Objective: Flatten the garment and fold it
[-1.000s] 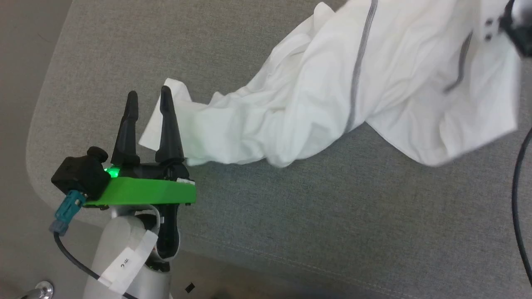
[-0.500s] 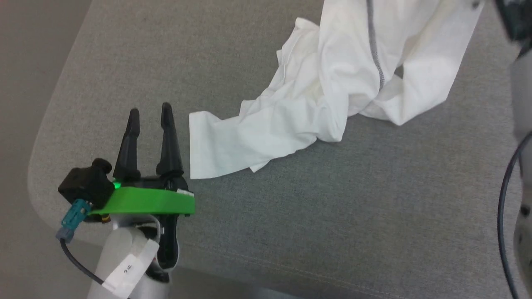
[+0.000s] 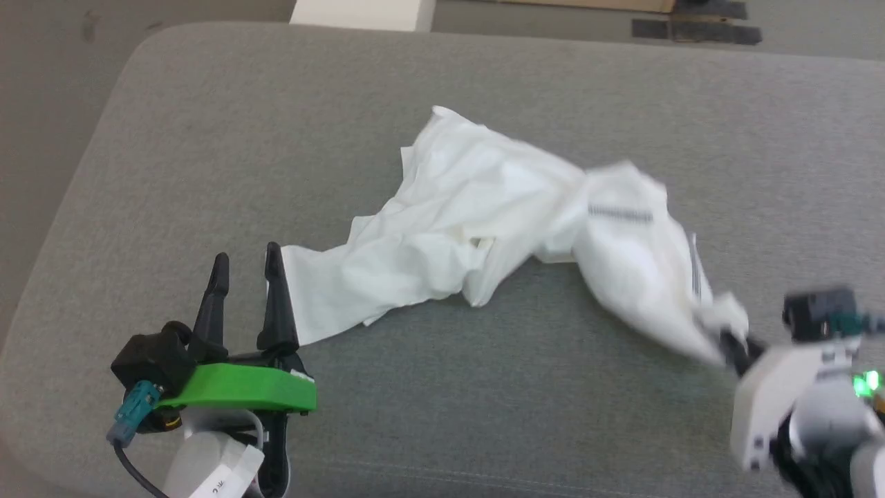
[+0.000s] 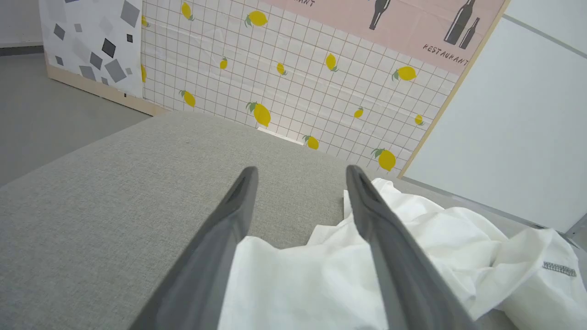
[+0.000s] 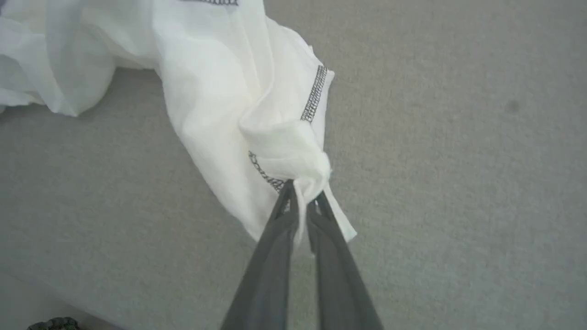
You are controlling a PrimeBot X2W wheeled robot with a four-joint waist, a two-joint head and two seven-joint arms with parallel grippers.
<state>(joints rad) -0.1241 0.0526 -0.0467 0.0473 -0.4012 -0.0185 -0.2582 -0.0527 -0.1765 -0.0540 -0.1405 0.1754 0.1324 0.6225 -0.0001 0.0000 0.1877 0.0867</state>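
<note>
Left gripper point(image 3: 247, 254): jaws wide apart, holding nothing, low over the grey padded surface point(image 3: 207, 138) near its left front corner. In the left wrist view the flat left end of the garment point(image 4: 435, 238) lies under and between the fingers point(image 4: 229, 220). Can't tell if they touch the cloth.

Garment point(image 3: 470, 228): crumpled in a band across the middle of the surface, from the left gripper's inner finger to the right gripper. The middle is heaped and twisted, nothing is flat yet. Zigzag stitching point(image 3: 620, 214) shows on the right half.

Right gripper point(image 3: 729, 346): clamped on the garment's right end, low near the front right. The right wrist view shows its jaws together on a bunched wad point(image 5: 293, 160) by a stitched seam point(image 5: 314, 94), probably several layers. That side of the head view is blurred.

My read: this is the flatten stage, and the left needs a hold so the two arms can stretch the cloth.
- Drop the left straight down and pinch the end's edge well inside the jaws, not at the tips.
- Take the top edge or a corner only. Thin fabric will drag if the fingers plough in.
- Then pull the two ends apart low and level, which should undo the twist in the middle.
- The right's wad grip may hide a fold. Expect a re-grip on a clean hem or corner.
- Go slow. A hard pull could slip the thin cloth out of the right's grip.
</note>
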